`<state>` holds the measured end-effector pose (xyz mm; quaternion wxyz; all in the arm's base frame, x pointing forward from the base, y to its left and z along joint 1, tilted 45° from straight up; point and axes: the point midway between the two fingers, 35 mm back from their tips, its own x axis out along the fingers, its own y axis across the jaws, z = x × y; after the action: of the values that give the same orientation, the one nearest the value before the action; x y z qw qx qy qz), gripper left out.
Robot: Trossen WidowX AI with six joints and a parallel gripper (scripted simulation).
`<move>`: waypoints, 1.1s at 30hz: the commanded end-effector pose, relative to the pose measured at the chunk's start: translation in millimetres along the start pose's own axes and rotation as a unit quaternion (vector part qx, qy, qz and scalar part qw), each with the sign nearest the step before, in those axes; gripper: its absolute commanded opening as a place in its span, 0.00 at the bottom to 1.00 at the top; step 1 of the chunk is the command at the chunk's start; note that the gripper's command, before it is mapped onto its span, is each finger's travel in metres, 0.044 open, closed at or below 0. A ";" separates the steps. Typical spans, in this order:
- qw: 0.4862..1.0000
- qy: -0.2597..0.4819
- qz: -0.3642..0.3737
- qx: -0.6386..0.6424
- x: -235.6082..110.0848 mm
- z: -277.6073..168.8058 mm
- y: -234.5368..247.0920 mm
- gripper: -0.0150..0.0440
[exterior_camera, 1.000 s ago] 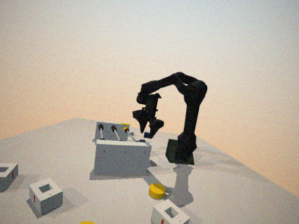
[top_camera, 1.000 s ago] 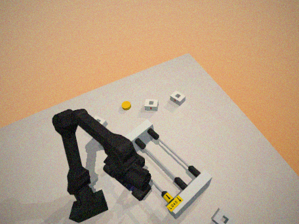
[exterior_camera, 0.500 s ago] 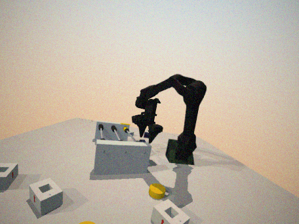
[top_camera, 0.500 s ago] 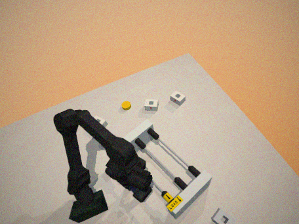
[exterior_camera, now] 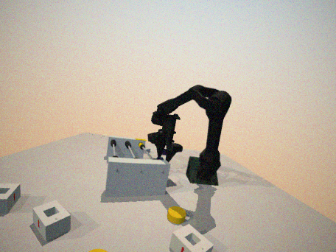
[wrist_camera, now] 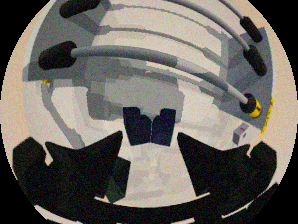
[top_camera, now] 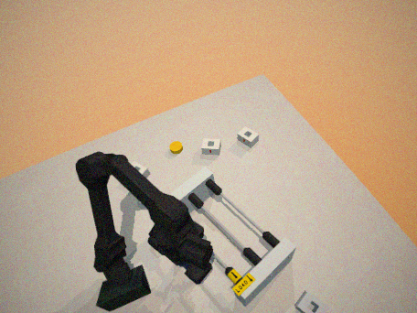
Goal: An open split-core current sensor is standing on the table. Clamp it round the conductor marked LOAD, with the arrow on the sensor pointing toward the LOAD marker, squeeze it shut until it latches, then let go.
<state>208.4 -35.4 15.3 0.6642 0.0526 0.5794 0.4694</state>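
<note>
The open split-core sensor [wrist_camera: 137, 131] is dark blue, its two halves side by side in the wrist view; its arrow cannot be made out. My gripper [wrist_camera: 150, 135] [exterior_camera: 163, 158] is open and points down over it, one fingertip close to each side; contact cannot be told. In the top view the hand hides fingertips and sensor. The LOAD conductor [top_camera: 221, 262] [wrist_camera: 145, 53] is the rack's nearest rod to the gripper, with nothing clamped round it. It has a yellow arrow sleeve [top_camera: 234, 275] [wrist_camera: 255, 109] beside the yellow LOAD marker [top_camera: 243, 285] [wrist_camera: 268, 117].
The rack's grey end walls [top_camera: 270, 271] [exterior_camera: 136, 180] hold two more conductors beyond the LOAD one. White blocks with square holes [top_camera: 211, 146] [exterior_camera: 51, 221] and a yellow disc [top_camera: 176, 146] [exterior_camera: 176, 215] lie past the rack's far end. A grey notched piece [top_camera: 311, 303] lies beyond the LOAD end.
</note>
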 end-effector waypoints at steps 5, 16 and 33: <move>1.000 0.000 0.001 0.000 -0.3 -0.1 0.3 0.64; 1.000 0.000 0.000 0.000 -7.6 0.5 -0.8 0.39; 1.000 0.000 0.000 0.003 -83.7 -0.6 0.1 0.25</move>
<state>217.1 -85.6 68.0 0.6638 0.0570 0.5811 0.4674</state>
